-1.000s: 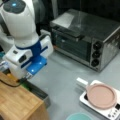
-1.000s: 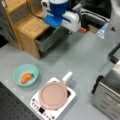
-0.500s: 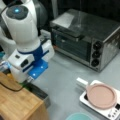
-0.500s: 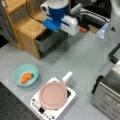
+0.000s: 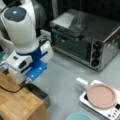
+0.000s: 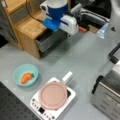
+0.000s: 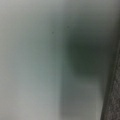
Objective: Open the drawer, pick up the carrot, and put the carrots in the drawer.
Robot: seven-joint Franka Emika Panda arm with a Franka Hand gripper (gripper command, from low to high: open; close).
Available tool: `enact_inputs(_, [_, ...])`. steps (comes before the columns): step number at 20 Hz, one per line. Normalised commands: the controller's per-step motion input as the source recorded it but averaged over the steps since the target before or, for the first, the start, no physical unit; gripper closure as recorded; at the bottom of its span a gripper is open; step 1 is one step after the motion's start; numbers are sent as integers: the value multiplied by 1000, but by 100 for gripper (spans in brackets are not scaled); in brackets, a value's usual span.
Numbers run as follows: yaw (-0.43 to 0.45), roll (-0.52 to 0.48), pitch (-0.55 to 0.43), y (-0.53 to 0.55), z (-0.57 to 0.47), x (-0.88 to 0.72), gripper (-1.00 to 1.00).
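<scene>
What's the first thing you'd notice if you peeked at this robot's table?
The big white-and-blue robot arm leaning over the partly open drawer of the wooden cabinet, top left in a front view. Then the bright orange carrot in a teal bowl, lower left, beside a pink pan.

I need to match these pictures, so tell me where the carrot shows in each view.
Front view: the carrot lies in the teal bowl, lower left, below the drawer.
Front view: no carrot seen; only the bowl's rim shows at the bottom edge.
Wrist view: not in it.
Shared landmark: the pink pan.
</scene>
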Motion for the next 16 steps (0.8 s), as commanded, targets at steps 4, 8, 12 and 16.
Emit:
enact_inputs(4, [72, -119, -83, -45, -62, -493, -100])
enact_inputs(8, [108, -162, -104, -37, -215, -404, -100])
enact_inputs(12, [136, -163, -127, -40, -327, -286, -100])
enact_inputs(16, [139, -144, -163, -49, -326, -166, -100])
